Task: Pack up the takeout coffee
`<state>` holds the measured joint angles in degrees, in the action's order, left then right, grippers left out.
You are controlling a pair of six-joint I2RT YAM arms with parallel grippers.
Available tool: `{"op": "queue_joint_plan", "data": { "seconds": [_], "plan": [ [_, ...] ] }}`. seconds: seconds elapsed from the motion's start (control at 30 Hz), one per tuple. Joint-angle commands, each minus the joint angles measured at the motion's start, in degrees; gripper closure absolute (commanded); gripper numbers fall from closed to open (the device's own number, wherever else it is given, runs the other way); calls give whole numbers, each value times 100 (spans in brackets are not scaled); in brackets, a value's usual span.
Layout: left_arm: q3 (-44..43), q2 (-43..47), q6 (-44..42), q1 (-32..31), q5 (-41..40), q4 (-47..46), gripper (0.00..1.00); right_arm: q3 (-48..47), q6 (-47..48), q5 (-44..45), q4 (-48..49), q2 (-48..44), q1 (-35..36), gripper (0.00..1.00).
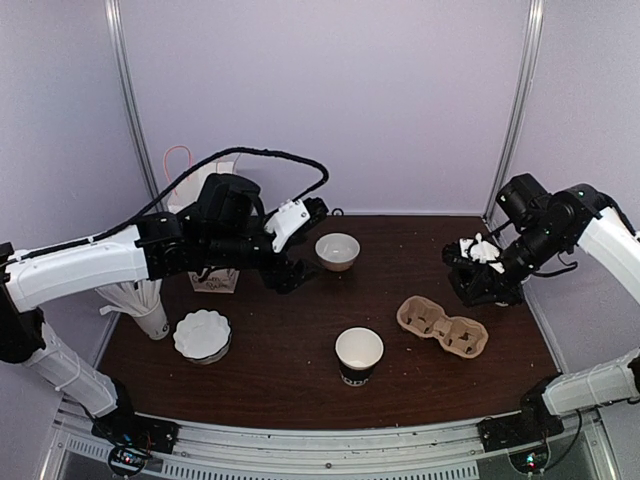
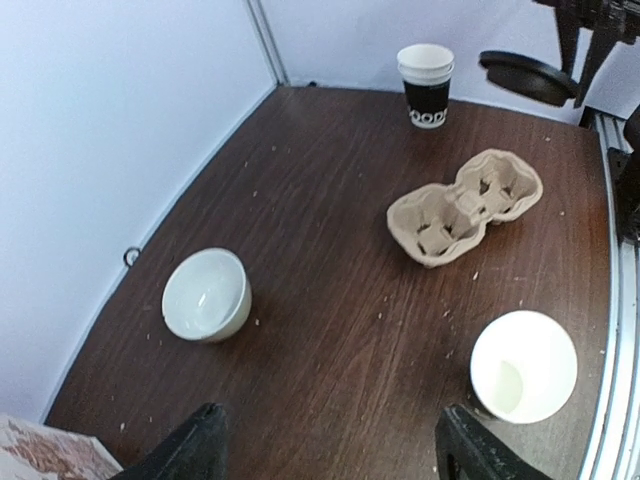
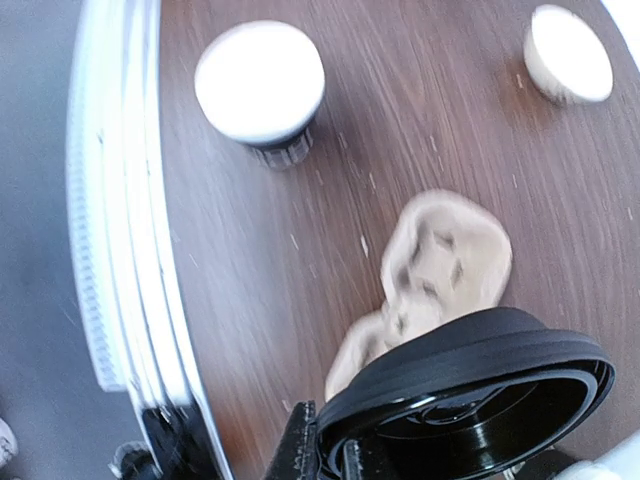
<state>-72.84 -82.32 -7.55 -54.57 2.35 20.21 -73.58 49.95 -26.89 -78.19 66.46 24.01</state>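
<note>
Plainly everything turns on the black lid point(image 3: 470, 390) and the cup it belongs to. The right gripper point(image 2: 585, 52) is pinched onto the lid's rim and carries it roughly level above the right edge of the counter point(image 1: 300, 390). In the left wrist view a black lettered cup point(image 2: 425, 85) stands upright with its white rim bare. The lid hangs just to one side of it at about rim height; how far apart they are in depth I cannot tell. I take this cup for a spare nested stack, not the takeout coffee waiting to be capped, though it is the one nearer the lid. The cup point(image 1: 358, 355) to be capped stands upright near the front edge, well apart from the lid, with the pulp carrier point(image 1: 442, 326) between them. So the right arm is the nearer one. The move is a fast sideways shift to the left, away from the nested stack. The left gripper point(image 2: 335, 455) is spread wide and empty, near the white bowl point(image 1: 337, 250) and beside the bag point(image 1: 213, 281).
</note>
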Motion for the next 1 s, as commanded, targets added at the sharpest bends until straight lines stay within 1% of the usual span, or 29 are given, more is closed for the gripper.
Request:
{"op": "queue_joint_plan", "data": {
  "seconds": [0.0,0.1,0.27,0.33,0.4,0.47,0.6,0.73,0.83,0.97],
  "plan": [
    [-129,-281,-341,-396,-566,-1111,24,-419,-569,-2111,403,320,-27,92],
    [-81,-440,-456,-589,-733,-1635,24,-566,-781,-2878,563,538,-24,92],
    [229,-496,-584,-840,-1142,-2705,20,-728,-1295,-4110,920,843,-3,92],
    [320,-485,-622,-944,-1315,-2894,4,-747,-1628,-4572,1170,922,-2,92],
    [391,-454,-823,-1096,-1545,-2987,2,-696,-1988,-4936,1473,941,21,92],
    [568,-395,-1004,-1196,-1576,-3239,5,-625,-2352,-5183,1823,920,40,92],
    [1037,-381,-944,-1220,-1389,-4006,6,-465,-3167,-5596,2506,870,42,91],
    [1486,-418,-1060,-1321,-982,-5187,6,-247,-3963,-5900,3276,865,42,91],
    [1521,-534,-1088,-1389,-695,-5640,5,-88,-4290,-5924,3630,828,43,91],
    [1421,-777,-1110,-1465,-561,-6176,3,-36,-4408,-5971,3751,817,51,90]
  ]
}}
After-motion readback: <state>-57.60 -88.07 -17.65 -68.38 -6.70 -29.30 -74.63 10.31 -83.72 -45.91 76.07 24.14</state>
